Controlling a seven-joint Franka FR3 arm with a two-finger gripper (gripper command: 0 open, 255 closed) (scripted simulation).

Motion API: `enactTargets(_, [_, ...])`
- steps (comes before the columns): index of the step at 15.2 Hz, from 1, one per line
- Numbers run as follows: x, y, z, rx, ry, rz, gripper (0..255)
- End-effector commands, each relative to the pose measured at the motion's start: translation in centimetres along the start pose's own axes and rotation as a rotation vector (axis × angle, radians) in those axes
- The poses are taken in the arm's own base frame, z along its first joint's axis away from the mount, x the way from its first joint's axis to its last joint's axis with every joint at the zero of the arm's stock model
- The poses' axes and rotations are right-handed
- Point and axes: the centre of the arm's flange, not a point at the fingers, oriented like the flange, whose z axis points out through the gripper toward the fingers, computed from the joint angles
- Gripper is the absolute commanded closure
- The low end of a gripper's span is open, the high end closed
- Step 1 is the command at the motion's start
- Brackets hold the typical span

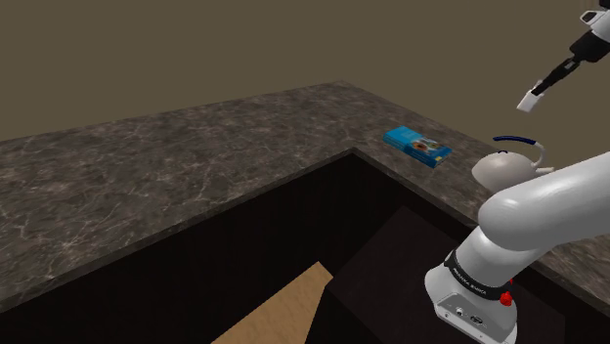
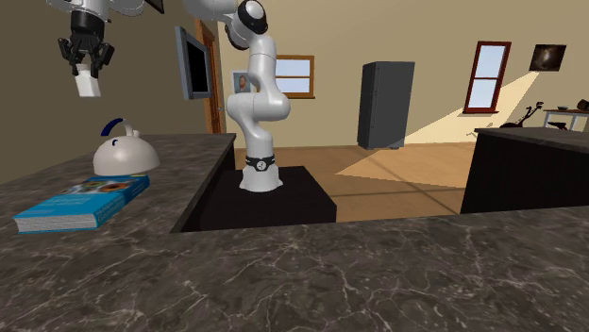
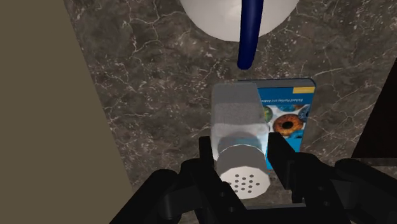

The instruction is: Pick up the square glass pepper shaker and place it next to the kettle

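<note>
Black gripper point(image 2: 87, 55) is closed on the pale pepper shaker point(image 2: 88, 83), holding it high above and a little aside of the kettle point(image 2: 126, 151) — going straight down, I think it may land on the bare counter beside the kettle

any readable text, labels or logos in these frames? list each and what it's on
Book cover: white lettering, too blurred to read.
Black band, low on the arm: small white print, too small to read.
Pepper shaker, kettle: no markings visible.
</note>
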Motion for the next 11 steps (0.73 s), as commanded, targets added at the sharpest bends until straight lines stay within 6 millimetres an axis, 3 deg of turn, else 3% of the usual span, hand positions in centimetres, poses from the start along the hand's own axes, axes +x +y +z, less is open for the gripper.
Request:
enactTargets(1, [-2.3,1.9,-0.6,0.0,-0.001,-0.002,255])
enactTargets(11, [-11.9,10.8,-2.8,0.0,-0.001,-0.002,255])
